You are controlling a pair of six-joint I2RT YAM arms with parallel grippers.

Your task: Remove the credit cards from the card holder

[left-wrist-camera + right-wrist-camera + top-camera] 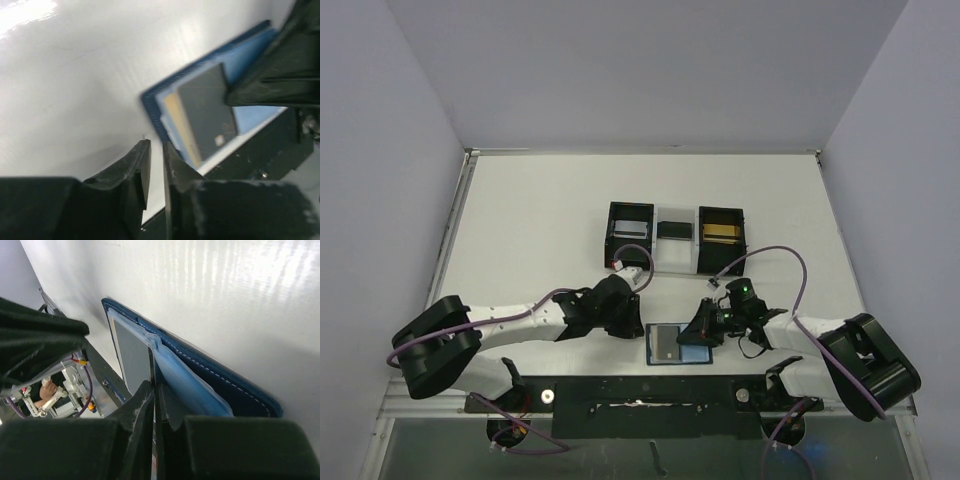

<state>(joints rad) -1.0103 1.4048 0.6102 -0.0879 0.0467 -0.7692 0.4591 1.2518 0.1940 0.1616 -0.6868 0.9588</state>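
Observation:
The card holder (698, 357) lies open on the table near the front edge, a dark blue wallet with light blue pockets. A grey credit card (205, 115) sticks out of its pocket, and a gold card (179, 125) shows beside it. The grey card (665, 343) lies on the left half in the top view. My right gripper (703, 333) is shut, its tips (154, 386) resting on the holder (220, 382) at the edge of the light blue pocket. My left gripper (638, 302) hovers just left of the holder, fingers (145, 155) nearly together with nothing between them.
Two black open-top boxes (630, 232) (721, 236) joined by a white tray (674, 246) stand behind the holder. Each holds a card, silver, dark and gold. The black mounting rail (640, 390) runs along the front edge. White walls close in the sides.

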